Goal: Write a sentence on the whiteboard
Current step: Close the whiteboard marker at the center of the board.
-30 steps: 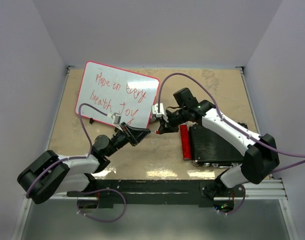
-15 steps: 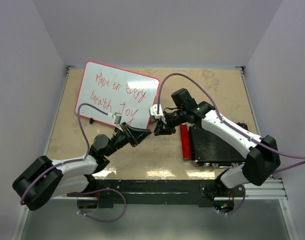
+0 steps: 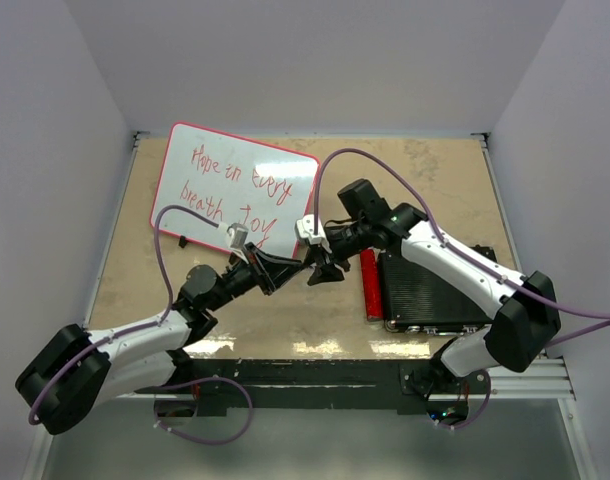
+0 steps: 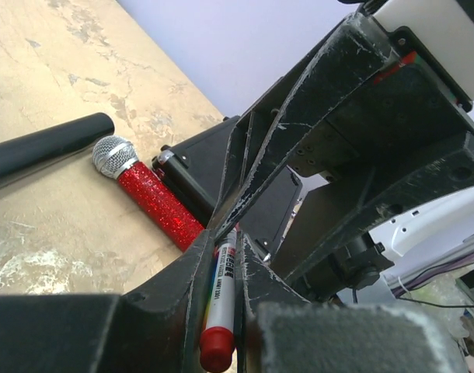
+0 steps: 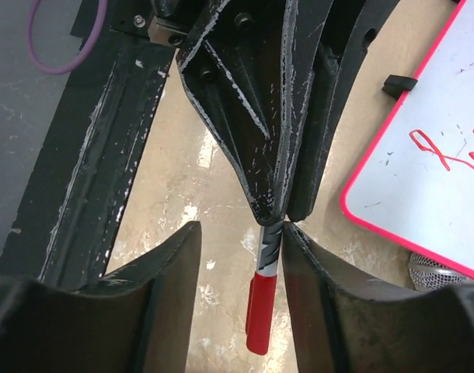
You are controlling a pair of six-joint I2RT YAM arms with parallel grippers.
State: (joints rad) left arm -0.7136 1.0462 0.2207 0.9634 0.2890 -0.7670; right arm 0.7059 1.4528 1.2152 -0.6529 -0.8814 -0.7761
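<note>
The whiteboard (image 3: 169, 200), red-framed, lies at the back left with the sentence (image 3: 270, 187) in red marker on it; its corner also shows in the right wrist view (image 5: 423, 155). My left gripper (image 3: 285, 268) (image 4: 225, 249) is shut on a white marker with a red cap (image 4: 220, 299). The marker's red cap end (image 5: 260, 311) sticks out from the left fingertips (image 5: 272, 206). It hangs between the parted fingers of my right gripper (image 3: 323, 270) (image 5: 241, 229). The right gripper is open, its right finger close beside the marker. Both grippers meet just below the board's near right corner.
A black ribbed case (image 3: 430, 290) lies at the right, with a red glitter microphone (image 3: 368, 285) (image 4: 155, 202) along its left side. A small black piece (image 3: 185, 242) sits by the board's near left edge. A black rod (image 4: 47, 144) lies on the table.
The right gripper's jaws have parted around the marker's cap end. The left gripper has barely moved with the marker, and the right gripper has dropped slightly toward it.
</note>
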